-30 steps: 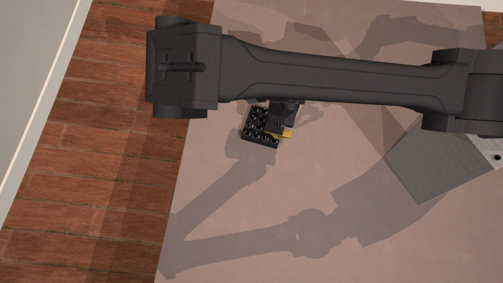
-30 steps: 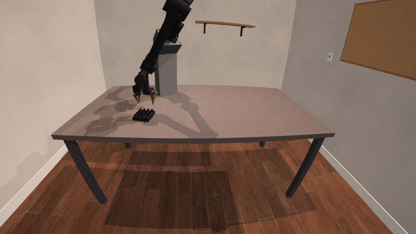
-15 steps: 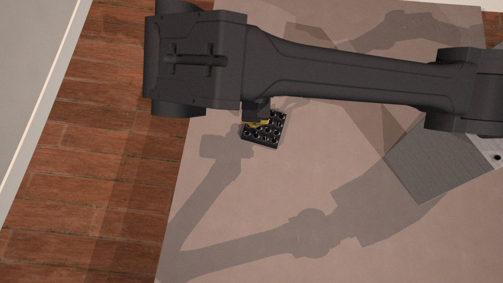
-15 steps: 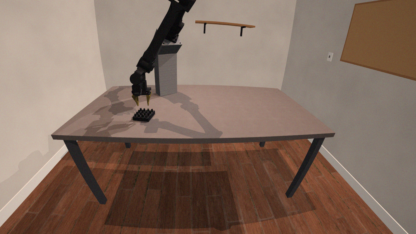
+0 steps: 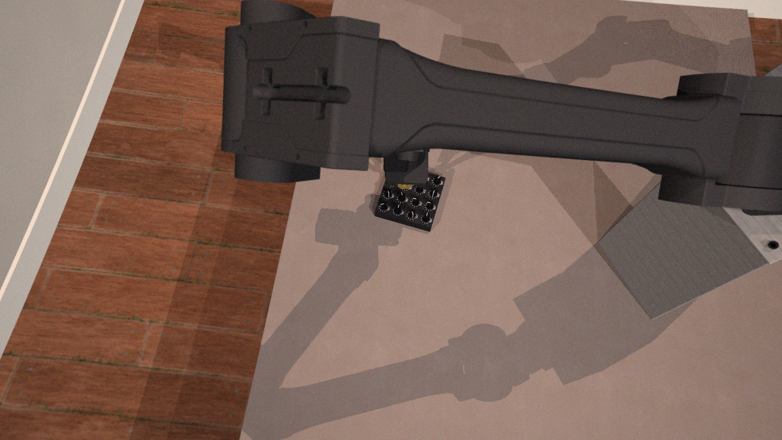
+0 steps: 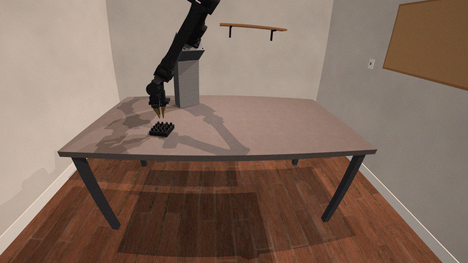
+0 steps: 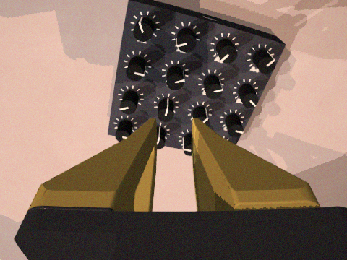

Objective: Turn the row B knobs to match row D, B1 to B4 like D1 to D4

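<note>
Black knob box [image 5: 403, 223] [image 6: 158, 134] [image 7: 121, 81], one: sitting on the tabletop [image 5: 492, 273] [image 6: 278, 124] [image 7: 54, 144], with its socket side apparently facing the top of the wrist view

End effector [image 5: 405, 186] [image 6: 161, 117] [image 7: 174, 128], one, brass-coloured fingers: hovering above the box, its tips standing a little apart and holding nothing

Row B, four knobs: B1 [image 7: 136, 68], B2 [image 7: 175, 77], B3 [image 7: 212, 87] and B4 [image 7: 247, 95] are all showing in the wrist view. B2's line is pointing rightward, while the line on D2 [image 7: 160, 139] is seemingly running rearward, so that pair is not matching

Row D, reference: partly hiding behind the fingers; D4's setting is escaping view

Step in hand, by judgement: positioning for a row B knob, which one being unclear. Next move is probably calling for centring over that knob, spreading enough to clear its cap, descending straight, then turning within the stops while avoiding neighbours

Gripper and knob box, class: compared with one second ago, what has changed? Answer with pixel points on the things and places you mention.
In the top view, the gripper [image 5: 405, 186] [image 6: 161, 117] [image 7: 174, 128] has moved left and toward the picture's upper edge. It has narrowed but remains open above the knobs. Nothing was taken hold of or let go. The knob box [image 5: 404, 223] [image 6: 158, 134] [image 7: 155, 70] stayed in place.
</note>
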